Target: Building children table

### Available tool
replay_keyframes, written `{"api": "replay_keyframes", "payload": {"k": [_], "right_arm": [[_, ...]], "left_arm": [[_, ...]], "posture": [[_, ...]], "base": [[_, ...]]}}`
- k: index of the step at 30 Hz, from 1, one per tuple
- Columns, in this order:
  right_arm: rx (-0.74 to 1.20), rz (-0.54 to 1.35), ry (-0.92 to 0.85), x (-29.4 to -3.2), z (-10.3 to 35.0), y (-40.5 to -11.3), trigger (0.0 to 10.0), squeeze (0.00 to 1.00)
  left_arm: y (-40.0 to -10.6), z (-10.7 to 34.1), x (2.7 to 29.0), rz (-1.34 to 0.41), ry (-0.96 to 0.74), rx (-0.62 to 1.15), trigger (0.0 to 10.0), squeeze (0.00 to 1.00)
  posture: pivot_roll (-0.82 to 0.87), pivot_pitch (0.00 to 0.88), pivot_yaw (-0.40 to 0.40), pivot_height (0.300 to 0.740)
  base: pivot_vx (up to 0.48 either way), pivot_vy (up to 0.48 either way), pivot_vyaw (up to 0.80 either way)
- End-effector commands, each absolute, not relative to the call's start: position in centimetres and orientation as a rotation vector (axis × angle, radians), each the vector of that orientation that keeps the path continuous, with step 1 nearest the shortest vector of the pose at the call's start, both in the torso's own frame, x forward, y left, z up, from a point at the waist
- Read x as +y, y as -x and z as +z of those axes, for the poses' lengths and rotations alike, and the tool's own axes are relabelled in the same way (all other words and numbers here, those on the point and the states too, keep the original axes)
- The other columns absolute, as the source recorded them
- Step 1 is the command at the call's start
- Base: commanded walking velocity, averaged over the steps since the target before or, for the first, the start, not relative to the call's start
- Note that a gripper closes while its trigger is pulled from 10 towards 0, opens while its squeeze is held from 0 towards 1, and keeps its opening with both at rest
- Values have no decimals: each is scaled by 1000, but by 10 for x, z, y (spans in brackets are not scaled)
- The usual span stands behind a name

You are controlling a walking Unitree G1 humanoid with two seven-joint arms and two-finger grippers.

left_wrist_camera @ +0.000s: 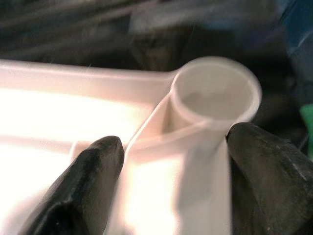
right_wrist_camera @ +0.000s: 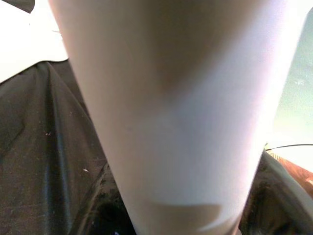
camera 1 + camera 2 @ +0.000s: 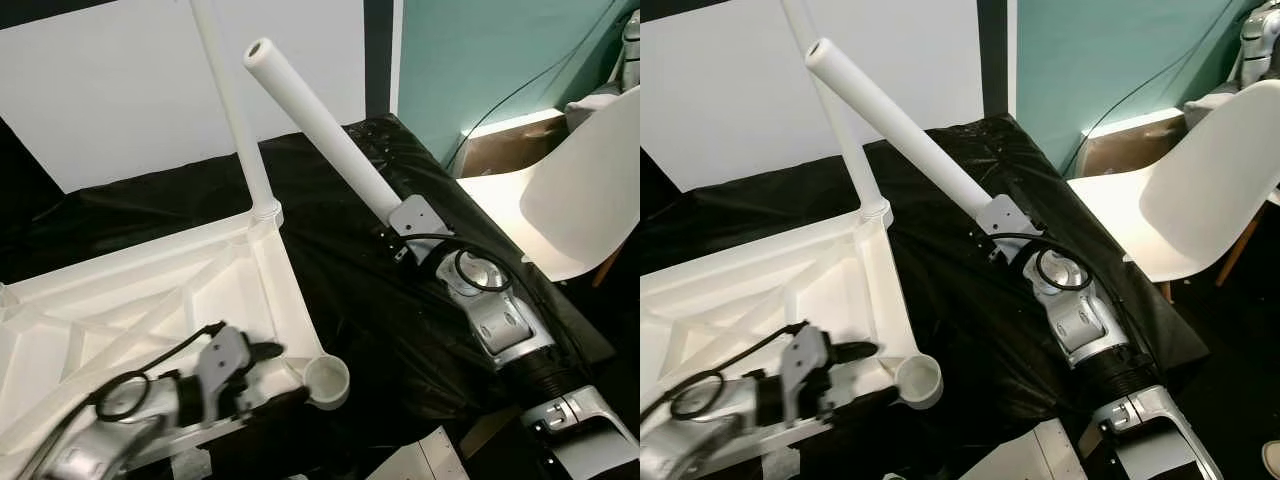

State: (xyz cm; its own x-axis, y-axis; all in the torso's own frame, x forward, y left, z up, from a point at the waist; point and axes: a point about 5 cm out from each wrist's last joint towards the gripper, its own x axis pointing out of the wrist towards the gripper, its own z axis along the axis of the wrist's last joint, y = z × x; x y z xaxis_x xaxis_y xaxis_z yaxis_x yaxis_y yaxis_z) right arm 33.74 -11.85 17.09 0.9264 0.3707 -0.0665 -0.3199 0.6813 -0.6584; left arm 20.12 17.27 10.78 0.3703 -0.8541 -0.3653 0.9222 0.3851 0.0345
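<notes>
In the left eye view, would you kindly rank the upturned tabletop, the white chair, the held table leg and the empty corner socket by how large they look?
Largest to smallest:
1. upturned tabletop
2. white chair, cut off by the frame edge, so its rank is unsure
3. table leg, held by the right gripper
4. corner socket, beside the left gripper

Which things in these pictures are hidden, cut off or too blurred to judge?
- Right gripper: its fingers are hidden behind the wrist mount in the eye views, but they show on both sides of the white leg tube in the right wrist view.
- Fitted table leg: its upper end is cut off by the top edge in both eye views.
- Upturned tabletop: its left part runs past the picture edge.
- Corner socket: blurred in the left wrist view, between the left gripper's fingers.
</notes>
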Motion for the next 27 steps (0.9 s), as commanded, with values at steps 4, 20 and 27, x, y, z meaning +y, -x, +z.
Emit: {"api": "replay_keyframes", "payload": {"k": [4,20,27], "right_arm": [[-109,406,714,-113,178,-339,10000,0],[-105,395,731,-118,180,-342,10000,0],[-97,388,738,-122,180,-342,10000,0]], "left_arm": [[-179,103,182,-1429,-220,443,10000,0],[-164,101,180,-1437,-237,404,10000,0],[-167,108,186,-1370,-315,347,10000,0]], "posture": [[-80,0,95,740],[-85,0,85,740],[-87,0,76,740]], "base": [[0,0,0],[0,0,0],[0,0,0]]}}
